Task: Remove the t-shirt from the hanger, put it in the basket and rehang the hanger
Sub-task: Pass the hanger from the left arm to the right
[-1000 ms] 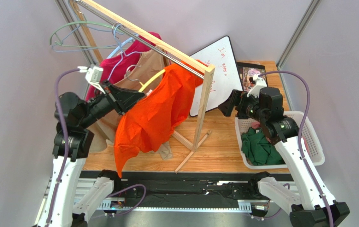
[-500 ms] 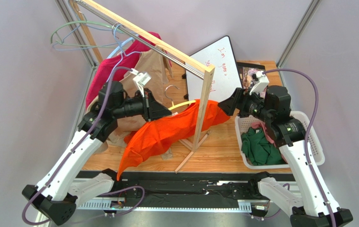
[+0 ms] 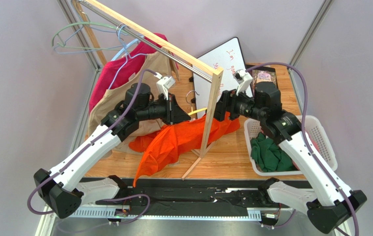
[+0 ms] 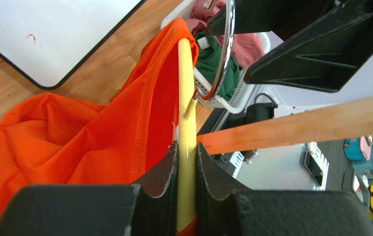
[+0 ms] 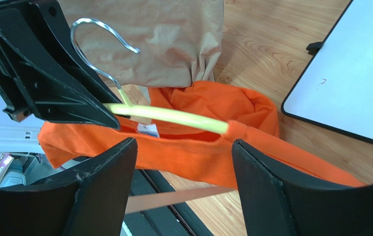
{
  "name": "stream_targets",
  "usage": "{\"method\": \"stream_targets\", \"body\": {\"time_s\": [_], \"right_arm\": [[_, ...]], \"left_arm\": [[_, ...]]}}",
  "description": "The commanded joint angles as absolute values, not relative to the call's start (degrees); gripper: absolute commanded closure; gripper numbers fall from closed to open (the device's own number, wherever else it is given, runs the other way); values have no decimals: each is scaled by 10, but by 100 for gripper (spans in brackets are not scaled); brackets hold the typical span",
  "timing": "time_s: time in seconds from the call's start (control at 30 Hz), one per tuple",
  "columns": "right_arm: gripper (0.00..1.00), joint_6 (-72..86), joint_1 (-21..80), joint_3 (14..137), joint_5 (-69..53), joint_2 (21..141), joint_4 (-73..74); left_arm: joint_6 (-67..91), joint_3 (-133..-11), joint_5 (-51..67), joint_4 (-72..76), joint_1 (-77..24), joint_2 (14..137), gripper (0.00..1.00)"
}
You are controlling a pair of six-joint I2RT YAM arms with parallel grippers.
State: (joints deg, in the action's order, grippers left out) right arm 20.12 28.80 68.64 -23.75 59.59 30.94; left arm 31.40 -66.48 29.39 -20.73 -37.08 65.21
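Observation:
The orange t-shirt (image 3: 176, 140) hangs on a yellow hanger (image 3: 199, 110) and trails down to the wooden table. My left gripper (image 3: 186, 114) is shut on the hanger's yellow arm (image 4: 186, 98), beside the shirt's collar (image 4: 149, 113). The hanger's metal hook (image 4: 225, 49) is free of the rail. My right gripper (image 3: 221, 105) faces the left one from the right of the rack post. In the right wrist view it (image 5: 183, 143) stands open, its jaws wide apart. The shirt's neckline (image 5: 208, 152) and the hanger (image 5: 173, 116) lie just beyond its fingertips.
A wooden rack post (image 3: 209, 115) stands between the two grippers, its rail (image 3: 149, 39) carrying a tan garment (image 3: 151, 69), a magenta one (image 3: 119, 66) and empty hangers (image 3: 75, 39). A whiteboard (image 3: 228, 61) leans behind. A white basket (image 3: 321, 142) with green clothes sits at the right.
My left arm brought the hanger and orange shirt down off the rail and rightward to the rack post. My right arm swung left toward it, and its jaws narrowed somewhat.

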Motion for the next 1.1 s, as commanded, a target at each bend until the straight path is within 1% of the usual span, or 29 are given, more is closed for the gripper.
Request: {"method": "stream_targets", "body": {"time_s": [0.0, 0.07, 0.1, 0.13, 0.37, 0.4, 0.47, 0.5, 0.6, 0.9, 0.93, 0.97, 1.0, 1.03, 1.07], "right_arm": [[28, 212, 312, 723, -246, 621, 247], [29, 215, 320, 730, -247, 628, 232], [32, 216, 327, 734, -248, 637, 229], [33, 215, 330, 737, -248, 642, 228], [35, 209, 351, 748, -220, 668, 215], [38, 208, 353, 746, -217, 670, 213], [40, 207, 358, 745, -207, 674, 208], [43, 206, 361, 743, -204, 676, 206], [48, 202, 368, 733, -196, 680, 192], [51, 196, 369, 697, -167, 681, 168], [53, 196, 369, 692, -164, 681, 166], [58, 197, 369, 690, -161, 681, 164], [60, 196, 369, 686, -156, 681, 162], [71, 197, 369, 682, -143, 681, 161], [78, 198, 369, 679, -135, 680, 161]], "left_arm": [[328, -696, 282, -164, -382, 664, 100], [329, -699, 280, -163, -384, 672, 100], [329, -700, 281, -163, -388, 675, 100], [329, -704, 280, -164, -388, 678, 100], [326, -719, 286, -169, -399, 683, 100], [324, -721, 287, -170, -401, 684, 100], [324, -723, 287, -173, -403, 686, 100], [324, -723, 287, -172, -403, 686, 100], [325, -728, 287, -171, -406, 687, 100], [330, -757, 293, -161, -413, 722, 100], [330, -759, 294, -159, -415, 725, 100], [331, -763, 294, -157, -416, 727, 100], [332, -767, 294, -156, -417, 731, 100], [334, -768, 294, -153, -417, 732, 100], [335, -770, 295, -152, -419, 733, 100]]}}
